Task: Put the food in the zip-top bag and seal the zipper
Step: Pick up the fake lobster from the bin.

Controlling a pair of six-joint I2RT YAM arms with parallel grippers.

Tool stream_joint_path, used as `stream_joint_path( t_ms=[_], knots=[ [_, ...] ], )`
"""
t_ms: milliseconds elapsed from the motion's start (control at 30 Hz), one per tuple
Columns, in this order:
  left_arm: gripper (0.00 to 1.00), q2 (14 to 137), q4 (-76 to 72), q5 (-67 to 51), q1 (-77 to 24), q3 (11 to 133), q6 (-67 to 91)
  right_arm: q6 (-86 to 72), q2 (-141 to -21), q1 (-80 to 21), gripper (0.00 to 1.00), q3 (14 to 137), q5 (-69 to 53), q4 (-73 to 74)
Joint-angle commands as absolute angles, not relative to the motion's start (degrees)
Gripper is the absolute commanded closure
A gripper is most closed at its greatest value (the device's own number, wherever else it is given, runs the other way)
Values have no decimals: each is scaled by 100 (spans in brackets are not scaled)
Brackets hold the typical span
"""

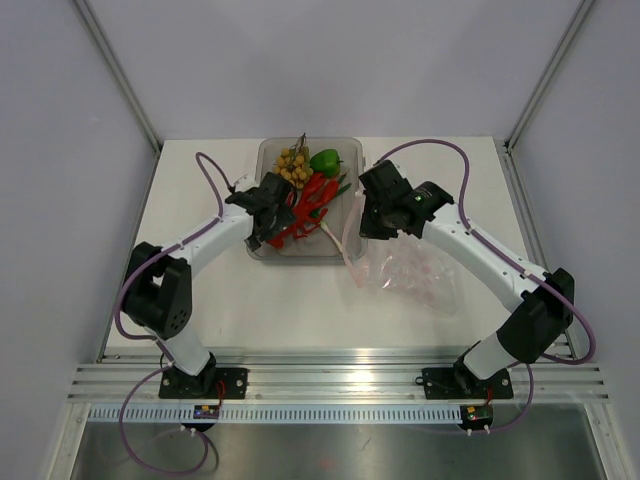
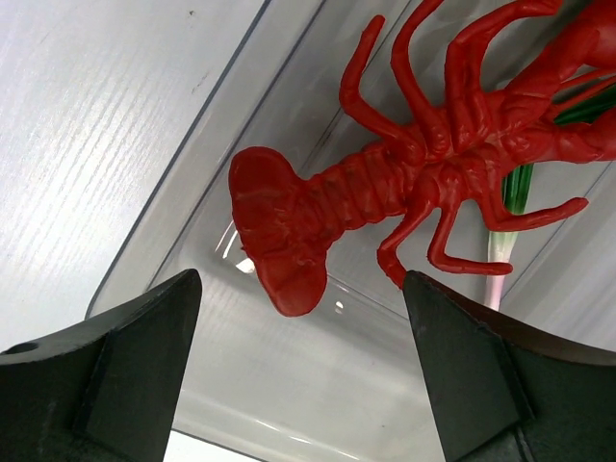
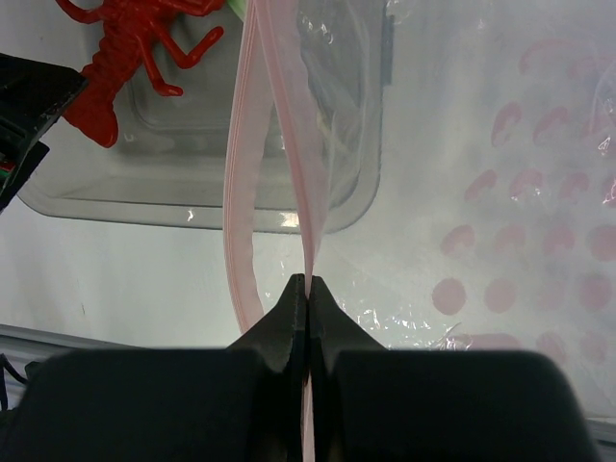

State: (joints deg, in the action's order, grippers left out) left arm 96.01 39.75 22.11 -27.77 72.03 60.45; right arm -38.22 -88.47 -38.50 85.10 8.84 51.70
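The right gripper (image 3: 307, 287) is clenched on the zipper (image 3: 240, 183), its 2 fingers pressed flat together over one side of the pink-red strip. Above the pinch the 2 sides of the strip stand apart, leaving a narrow gap at the mouth. The zip-top bag (image 1: 418, 272) lies crumpled on the white table (image 1: 200, 300) just right of the clear tray (image 1: 270, 148). Pink dots show through its plastic, and its mouth edge is raised beside the tray's near right corner. The left gripper (image 2: 300, 289) is released, with its 2 fingers spread wide over the near left part of the tray. In the left wrist view the tail fan of the red lobster (image 2: 385, 183) sits between the 2 fingers and touches neither. All the food is in the tray. The lobster lies along the middle, the cluster of yellow-tan balls (image 1: 293, 166) is at the far left and the green bell pepper (image 1: 325, 161) sits just beside it at the far end. The thin green stalks (image 2: 518, 188) lie under the lobster's legs on its right side.
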Motion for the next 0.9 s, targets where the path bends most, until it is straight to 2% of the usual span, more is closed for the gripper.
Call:
stream_joint_path(
  t_ms=[0,600,867],
  knots=[
    [11,9659,3920,2646,-2883,7225,6328,-3779,-8596,-3832,100,8499,835,5071],
    [7,9940,2866,2303,-2892,6680,6460,-3762,-8613,-3832,100,8587,870,5177],
    [12,9975,1952,2197,-2892,6285,6434,-3771,-8569,-3832,100,8569,940,5230]
  ],
)
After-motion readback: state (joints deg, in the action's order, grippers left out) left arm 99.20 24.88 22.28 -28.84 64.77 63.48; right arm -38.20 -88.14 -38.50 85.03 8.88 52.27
